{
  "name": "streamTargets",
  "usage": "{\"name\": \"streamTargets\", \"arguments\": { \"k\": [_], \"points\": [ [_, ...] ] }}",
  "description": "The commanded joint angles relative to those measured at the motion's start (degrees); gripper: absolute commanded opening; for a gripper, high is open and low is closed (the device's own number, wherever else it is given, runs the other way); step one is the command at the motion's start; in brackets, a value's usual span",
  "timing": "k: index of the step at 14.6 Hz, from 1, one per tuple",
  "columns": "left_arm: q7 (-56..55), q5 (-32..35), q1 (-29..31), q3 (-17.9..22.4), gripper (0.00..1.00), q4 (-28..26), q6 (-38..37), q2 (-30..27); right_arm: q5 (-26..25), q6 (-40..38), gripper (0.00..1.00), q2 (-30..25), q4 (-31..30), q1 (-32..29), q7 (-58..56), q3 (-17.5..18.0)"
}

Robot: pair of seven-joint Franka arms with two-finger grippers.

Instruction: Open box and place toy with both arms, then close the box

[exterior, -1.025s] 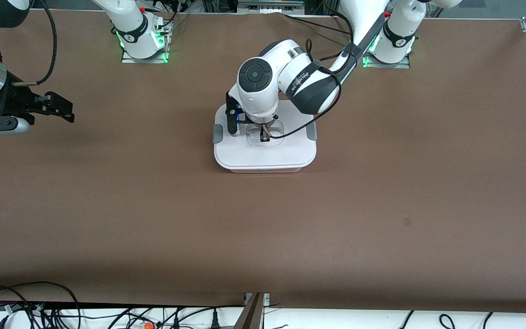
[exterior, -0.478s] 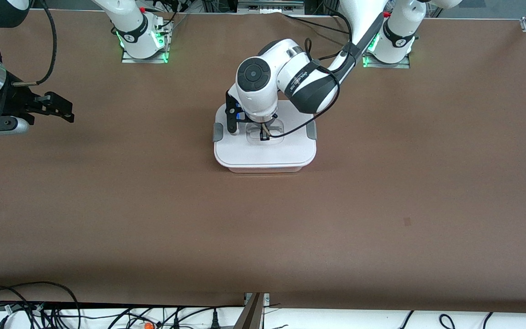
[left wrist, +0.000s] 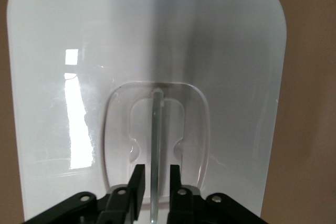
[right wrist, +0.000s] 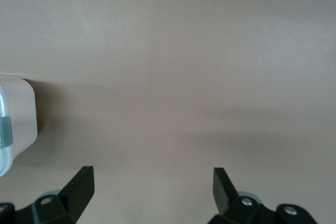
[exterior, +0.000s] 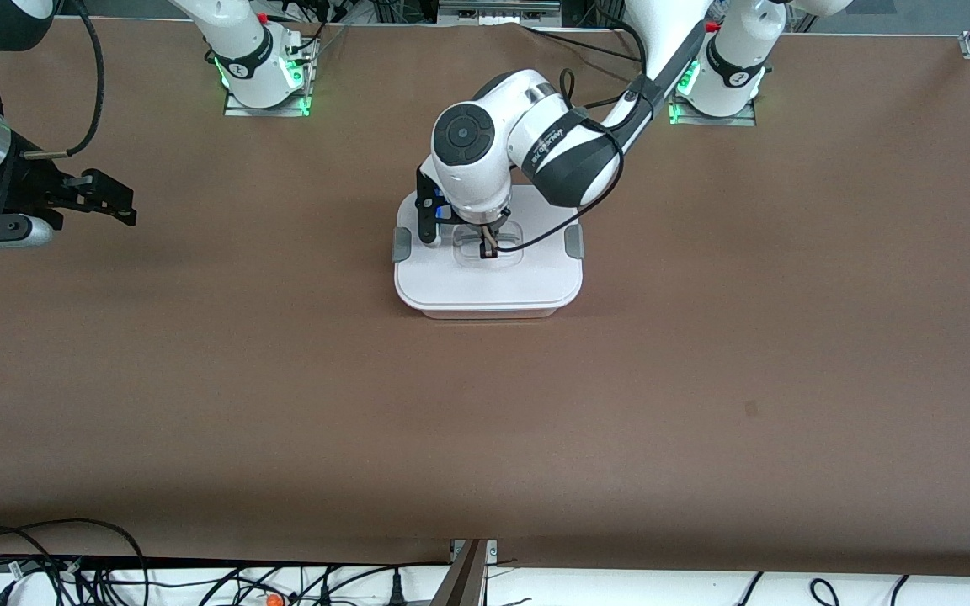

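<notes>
- At the middle of the brown surface [exterior: 704, 353] sits the box [exterior: 485, 286], white lid on, a grey side clip at 3 o'clock and another at 9 o'clock of the lid in the front view.
- The box's long axis runs from the right arm's end of the surface toward the left arm's end.
- And the left arm is right on top of it, folded down from its base at 1 o'clock of the box.
- The left pincer [left wrist: 154, 182] is in the lid's clear recessed handle [left wrist: 155, 129]; its fingers [left wrist: 137, 179] stand either side of the thin centre bar, close in on it. I read that as letting go of the bar, though contact is hard to confirm.
- Here's the relation that counts: the bar runs straight out from between the fingers in the left wrist view, so the fingers open across its thin width. My read is that any lift goes straight up from here.
- The right arm waits at the right arm's end of the surface, at 9 o'clock of the box and well apart from it.
- The right pincer [right wrist: 152, 182] hangs spread wide over bare surface, with only a corner of the box in its wrist view.
- No toy in any view. With the lid on, I'd say either it's inside or it's out of shot.
</notes>
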Motion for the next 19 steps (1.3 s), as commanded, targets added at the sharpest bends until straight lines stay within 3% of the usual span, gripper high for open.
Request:
{"name": "streamTargets", "arguments": {
  "k": [1,5,9,13,16,19],
  "points": [
    [-0.6,0.1,0.2,0.7,1.00,2.6,-4.3,-1.5,1.0,-0.6,1.00,0.2,1.0,-0.8,0.5,0.5],
    [-1.5,0.1,4.8,0.7,1.00,7.8,-8.5,-2.3,1.1,-0.5,1.00,0.3,1.0,-0.9,0.5,0.2],
    [-3.8,0.8,11.1,1.5,1.00,8.2,-8.5,-4.8,1.1,-0.3,1.00,0.3,1.0,-0.9,0.5,0.2],
    [-3.3,0.7,20.3,1.4,1.00,8.2,-9.2,-4.9,1.1,-0.3,1.00,0.3,1.0,-0.9,0.5,0.2],
    [-3.4,0.9,28.3,1.7,1.00,8.1,-9.5,-8.0,1.1,-0.3,1.00,0.3,1.0,-0.9,0.5,0.2],
    [-3.1,0.7,33.7,4.6,1.00,7.6,-8.8,-10.9,1.1,-0.4,1.00,0.3,1.0,-0.9,0.5,0.2]
  ]
}}
